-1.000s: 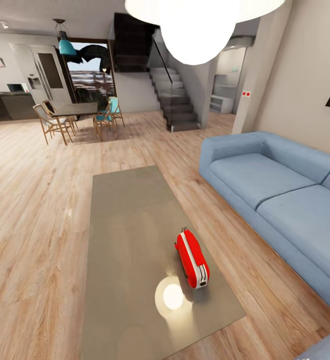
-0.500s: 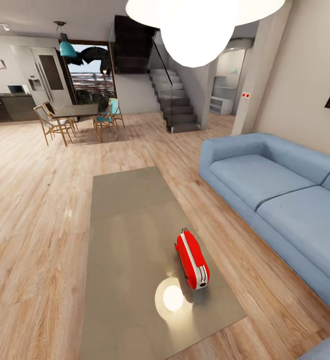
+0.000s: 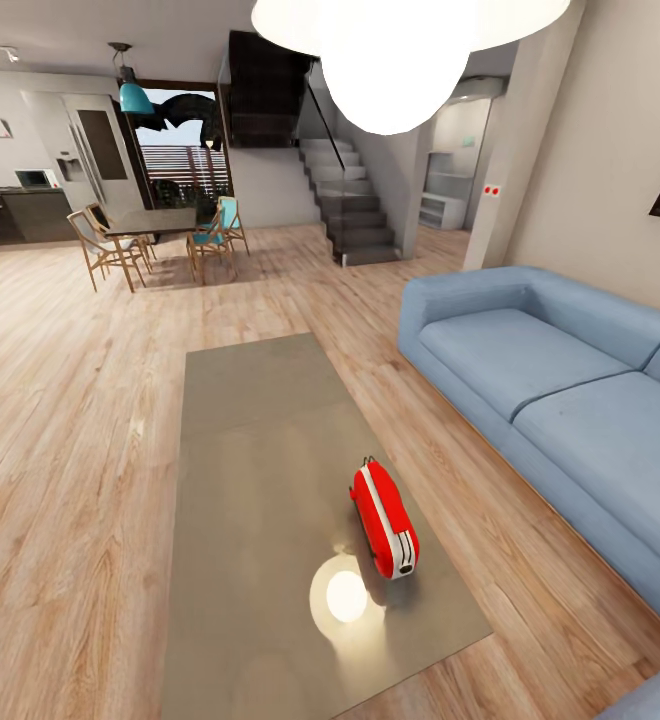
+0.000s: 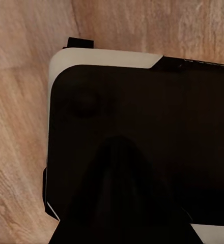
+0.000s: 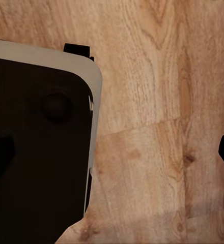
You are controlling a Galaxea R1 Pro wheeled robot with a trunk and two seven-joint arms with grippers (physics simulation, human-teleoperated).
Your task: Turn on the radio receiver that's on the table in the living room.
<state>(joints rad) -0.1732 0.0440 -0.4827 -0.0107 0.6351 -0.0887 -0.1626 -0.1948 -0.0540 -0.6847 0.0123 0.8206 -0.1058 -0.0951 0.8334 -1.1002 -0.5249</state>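
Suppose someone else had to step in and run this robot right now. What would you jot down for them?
Grippers: both wrist views look down at wooden floor and the robot's dark base; whether either is open or shut cannot be told.
Things: the radio receiver sits near the close end of the table, beside the blue sofa.
Done: robot faces the table.
Left: reach in and switch the radio on.

Glossy red radio receiver (image 3: 384, 519) on the glossy grey-brown table (image 3: 250, 460); wood-grain floor (image 3: 70, 400); cloth-like sofa (image 3: 560, 390).

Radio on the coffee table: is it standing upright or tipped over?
Upright: the radio receiver stands on its base on the table, thin handle on top at its far end. On or off: cannot tell.
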